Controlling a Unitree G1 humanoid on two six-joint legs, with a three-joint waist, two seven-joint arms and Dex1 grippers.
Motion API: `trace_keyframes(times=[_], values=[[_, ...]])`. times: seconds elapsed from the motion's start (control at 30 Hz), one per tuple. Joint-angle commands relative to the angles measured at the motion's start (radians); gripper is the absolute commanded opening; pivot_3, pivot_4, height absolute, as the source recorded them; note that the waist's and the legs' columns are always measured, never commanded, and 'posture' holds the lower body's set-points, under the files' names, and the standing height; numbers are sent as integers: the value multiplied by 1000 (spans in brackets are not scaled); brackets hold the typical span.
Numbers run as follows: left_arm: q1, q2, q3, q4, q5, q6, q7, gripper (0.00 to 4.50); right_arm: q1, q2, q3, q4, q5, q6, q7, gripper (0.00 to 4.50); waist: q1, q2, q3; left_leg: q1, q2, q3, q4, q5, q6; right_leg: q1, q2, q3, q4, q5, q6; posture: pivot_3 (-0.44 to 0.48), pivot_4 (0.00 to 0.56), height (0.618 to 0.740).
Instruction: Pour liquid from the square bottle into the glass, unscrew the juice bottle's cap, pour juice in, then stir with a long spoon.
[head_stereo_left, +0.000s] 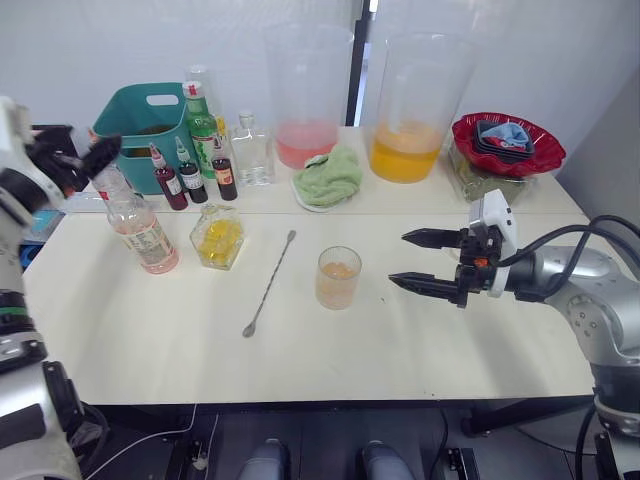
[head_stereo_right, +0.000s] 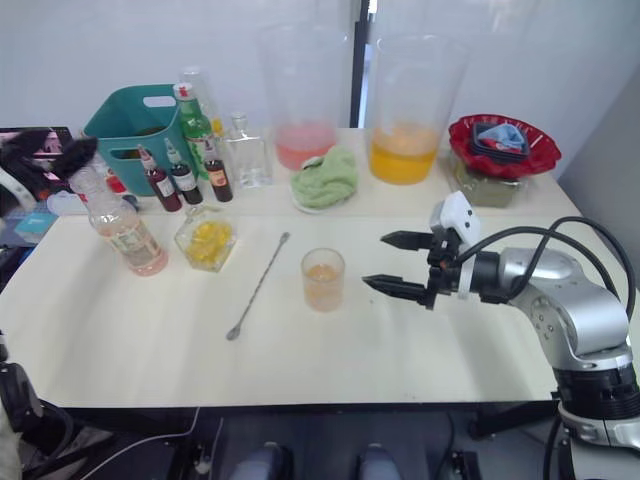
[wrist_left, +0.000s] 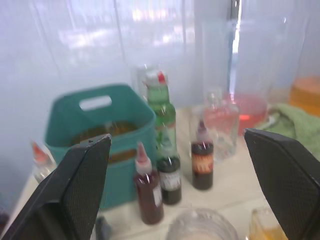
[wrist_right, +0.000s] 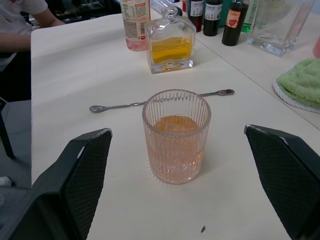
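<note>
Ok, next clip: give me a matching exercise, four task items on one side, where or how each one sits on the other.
Things:
1. glass
2. long spoon
3. square bottle
4. juice bottle

States:
A. lies flat on the table, between the square bottle and the glass
B. stands nearest the robot's left edge of the table, pale pink liquid low inside
C. stands upright in front of the open right hand, partly filled with orange-pink liquid
D. stands open, with yellow contents

Pairs: 1-C, 2-A, 3-D, 4-B
</note>
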Motion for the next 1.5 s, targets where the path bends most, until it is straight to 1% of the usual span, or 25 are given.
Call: trace_keyframes(times=[0.03,0.07,0.17,0.23,0.3,0.4,0.47,0.5,0.53,0.57,0.6,0.67,0.7,0.73,0.77,0.87,1.0,1.1,1.17,1.27,1.43,1.5], values=[[-57,75,28,-122,-62,57,-41,4474,-81,-15,4,40,8,-11,62,4500,1,0,0,0,0,0,0,0,0,0,0,0,0,0,0,0,150,740],[-57,91,30,-155,-81,87,-52,4474,-104,-18,9,64,3,-16,78,4500,1,0,0,0,0,0,0,0,0,0,0,0,0,0,0,0,150,740],[3,135,48,-302,-165,212,-98,4474,-147,-18,15,121,-9,-29,114,4500,0,0,0,0,0,0,0,0,0,1,0,0,0,0,0,0,150,740],[86,155,72,-429,-195,259,-110,4474,-161,-10,8,154,-4,-33,132,4500,-2,0,0,1,0,0,0,0,0,1,0,0,0,0,0,0,150,740],[166,165,98,-531,-211,306,-96,4474,-168,3,-1,183,-11,-58,136,4500,-2,0,0,1,1,0,-1,0,0,1,0,1,0,0,0,0,150,740],[243,166,138,-609,-227,350,-68,4474,-170,19,-20,209,-1,-64,132,4500,-2,0,0,1,1,1,-1,0,0,0,1,1,0,0,0,0,150,740],[363,150,197,-693,-246,391,-80,4474,-166,28,-49,243,27,-30,118,4500,-3,0,0,1,1,1,-1,0,0,0,1,1,-1,0,0,0,150,740],[461,121,225,-779,-250,402,-85,4474,-149,25,-71,256,46,-19,126,4500,-4,0,0,1,2,1,-1,0,0,0,0,2,0,0,0,0,150,740],[529,101,244,-839,-255,407,-86,4474,-138,23,-86,263,58,-13,133,4500,-3,1,0,1,2,0,-2,0,0,0,-1,2,0,0,0,0,150,740],[582,53,263,-890,-257,409,-42,4474,-121,22,-97,271,48,-37,141,4500,-3,1,0,2,2,0,-3,0,0,0,-1,3,-1,0,0,0,150,740],[644,9,269,-930,-229,396,3,4474,-100,22,-107,293,19,-83,136,4500,1,1,0,2,2,0,-3,0,1,0,-2,3,-1,0,0,0,150,740],[727,-47,280,-956,-230,387,20,4474,-75,16,-111,340,-38,-148,126,4500,4,0,0,2,2,0,-2,-1,1,0,-2,3,-2,0,0,0,150,740],[753,-82,304,-956,-287,402,8,4474,-70,12,-110,357,-58,-149,105,4500,5,0,0,2,2,0,-2,-1,1,1,-2,3,-1,0,0,0,150,740],[784,-113,317,-943,-314,387,-15,4474,-60,9,-113,378,-71,-160,95,4500,5,0,0,1,2,1,-2,-1,1,1,-2,2,-1,0,0,0,150,740],[803,-136,322,-921,-313,349,-31,4474,-51,7,-114,393,-84,-182,102,4500,6,0,0,2,2,1,-2,0,0,1,-2,3,-1,0,0,0,150,740],[889,-163,345,-831,-278,287,-70,4474,-17,-9,-134,425,-95,-214,124,4500,3,1,0,3,2,2,-2,0,0,2,-2,2,-1,0,0,0,150,740],[1049,-187,363,-743,-177,112,-137,4474,73,-28,-177,458,-120,-308,138,4500,2,1,-1,4,2,2,-3,-1,0,2,-3,3,-2,0,0,0,150,740],[1122,-205,384,-663,-146,20,-163,4474,137,-28,-220,493,-126,-363,139,4500,4,1,-1,4,2,3,-4,-1,0,3,-2,3,-3,0,0,0,150,740],[1153,-221,393,-623,-129,-47,-176,4474,174,-29,-241,516,-134,-406,138,4500,5,1,-1,5,2,4,-4,-1,0,4,-3,3,-4,0,0,0,150,740],[1168,-230,405,-571,-122,-113,-180,4474,225,-32,-270,558,-139,-467,156,4500,8,1,-1,7,2,4,-3,-1,0,7,-3,3,-6,0,0,0,150,740],[1179,-237,426,-498,-149,-157,-192,4474,274,-42,-312,641,-147,-526,175,4500,4,3,-2,10,3,4,-4,-1,0,10,-3,2,-8,0,0,0,150,740],[1189,-240,424,-503,-157,-164,-196,4474,286,-41,-316,649,-150,-538,179,4500,3,3,-2,12,3,4,-5,-1,0,12,-3,2,-8,0,0,0,150,740]])
